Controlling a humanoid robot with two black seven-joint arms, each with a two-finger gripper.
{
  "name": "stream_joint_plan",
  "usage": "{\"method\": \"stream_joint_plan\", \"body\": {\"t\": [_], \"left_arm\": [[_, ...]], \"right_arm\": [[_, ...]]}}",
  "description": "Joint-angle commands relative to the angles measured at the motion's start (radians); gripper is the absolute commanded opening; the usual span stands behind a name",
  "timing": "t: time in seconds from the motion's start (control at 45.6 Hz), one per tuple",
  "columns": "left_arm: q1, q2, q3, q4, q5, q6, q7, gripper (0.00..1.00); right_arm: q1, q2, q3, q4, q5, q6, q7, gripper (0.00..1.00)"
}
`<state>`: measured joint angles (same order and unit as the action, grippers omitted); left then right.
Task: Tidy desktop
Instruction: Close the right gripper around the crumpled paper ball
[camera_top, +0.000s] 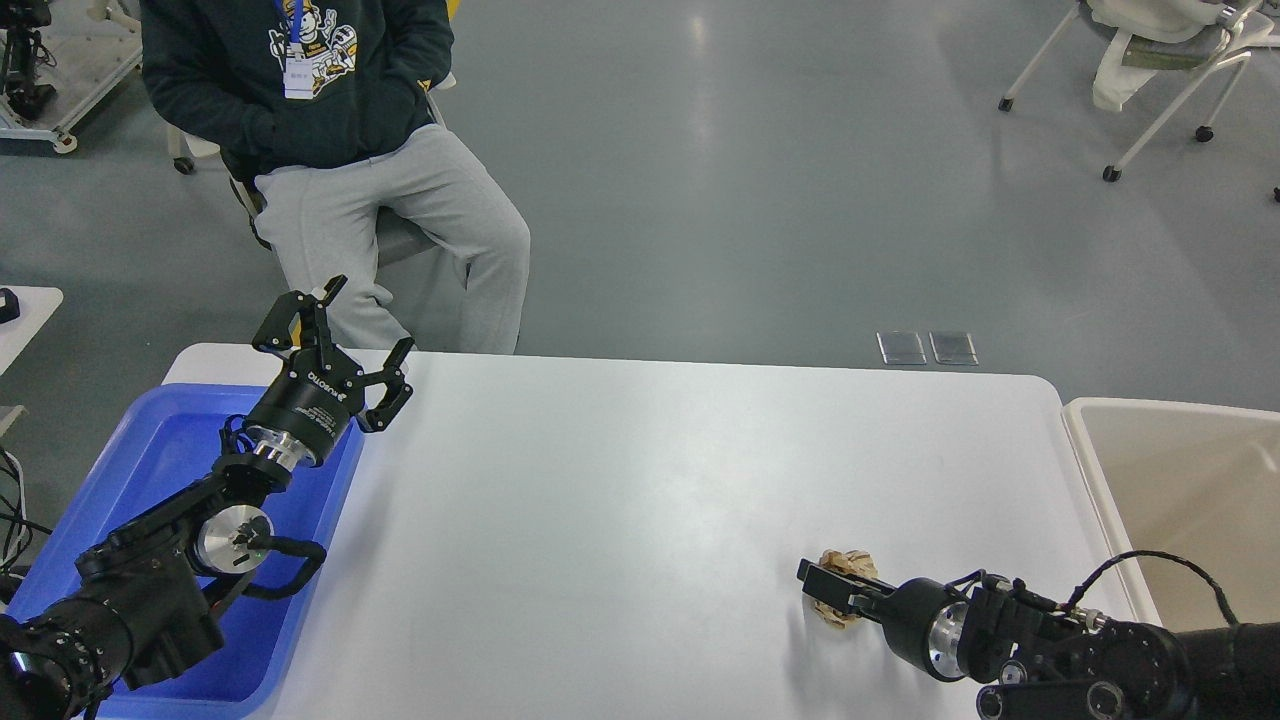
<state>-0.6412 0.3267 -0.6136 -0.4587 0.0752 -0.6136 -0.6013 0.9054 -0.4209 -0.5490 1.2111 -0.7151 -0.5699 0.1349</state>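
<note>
The desktop (640, 470) is a large white tabletop. A crumpled brown paper ball (846, 560) lies on it at the front right. My right gripper (830, 592) lies low across the ball and covers most of it; paper shows above and below the dark fingers. I cannot tell whether its fingers have closed on the paper. My left gripper (368, 318) is open and empty, raised above the far right corner of the blue tray (150, 450).
A beige bin (1180, 480) stands off the table's right edge. The blue tray sits on the left end under my left arm. A person (340, 150) sits just beyond the far edge. An office chair (1160, 60) is at the back right.
</note>
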Motion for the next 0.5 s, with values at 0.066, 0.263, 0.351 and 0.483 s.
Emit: {"method": "stream_joint_plan", "body": {"t": [0.066, 0.263, 0.351, 0.483], "left_arm": [[0.000, 0.000, 0.000, 0.000, 0.000, 0.000, 0.000, 1.00], [0.000, 0.000, 0.000, 0.000, 0.000, 0.000, 0.000, 1.00], [0.000, 0.000, 0.000, 0.000, 0.000, 0.000, 0.000, 1.00], [0.000, 0.000, 0.000, 0.000, 0.000, 0.000, 0.000, 1.00]], "right_arm": [[-0.037, 0.039, -0.002, -0.054, -0.006, -0.015, 0.003, 0.84], [-0.042, 0.044, -0.002, -0.062, -0.010, -0.028, 0.003, 0.56], [-0.046, 0.042, 0.000, -0.062, -0.010, -0.028, 0.003, 0.22], [-0.048, 0.040, 0.000, -0.061, -0.006, -0.028, 0.003, 0.00]]}}
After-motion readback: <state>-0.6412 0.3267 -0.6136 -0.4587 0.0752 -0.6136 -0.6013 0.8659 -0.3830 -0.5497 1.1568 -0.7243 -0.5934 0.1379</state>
